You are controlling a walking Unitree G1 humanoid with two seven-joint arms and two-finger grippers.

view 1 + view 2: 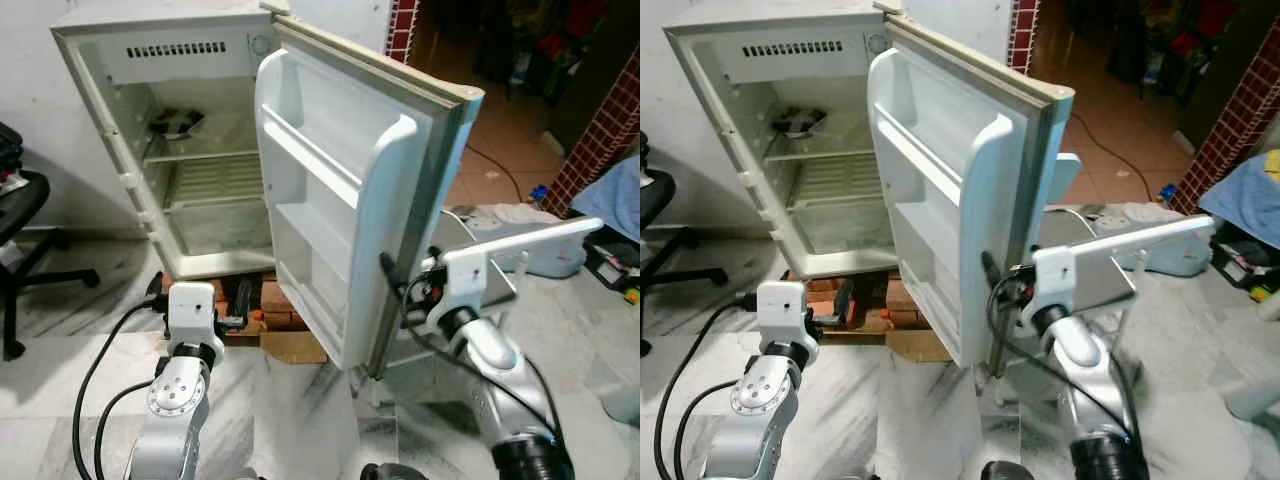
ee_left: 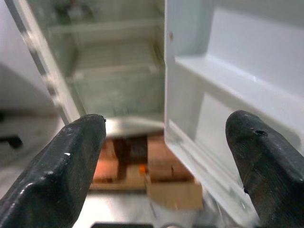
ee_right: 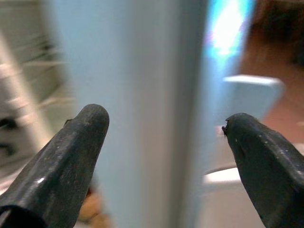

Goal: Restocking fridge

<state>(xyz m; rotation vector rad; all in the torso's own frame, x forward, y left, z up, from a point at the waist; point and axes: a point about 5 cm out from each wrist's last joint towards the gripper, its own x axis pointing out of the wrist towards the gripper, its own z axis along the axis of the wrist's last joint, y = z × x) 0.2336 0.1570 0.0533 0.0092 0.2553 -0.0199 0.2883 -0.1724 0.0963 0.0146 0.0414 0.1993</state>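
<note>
Both grippers, left [image 2: 164, 156] and right [image 3: 161, 156], are held with fingers apart, nothing carried; the white fridge door [image 1: 350, 190] ahead is open, its wire shelves [image 1: 215, 180] unstocked but for a packet on the upper one.

Left end effector [image 2: 166, 166] fingers spread; right end effector [image 3: 164, 161] fingers spread.

Silver jointed arms, white wrist blocks, looping black cables, scuffed matte-black jaws

A pale marble floor [image 1: 300, 410] spreads out, lit evenly. To the left of it stands a black office chair [image 1: 25, 215] against a white wall [image 1: 30, 90]. Red brick pillars [image 1: 600, 135] frame a dim room with a terracotta floor [image 1: 500, 110] beyond. A blue cloth [image 1: 615, 195] lies near the right pillar.
</note>
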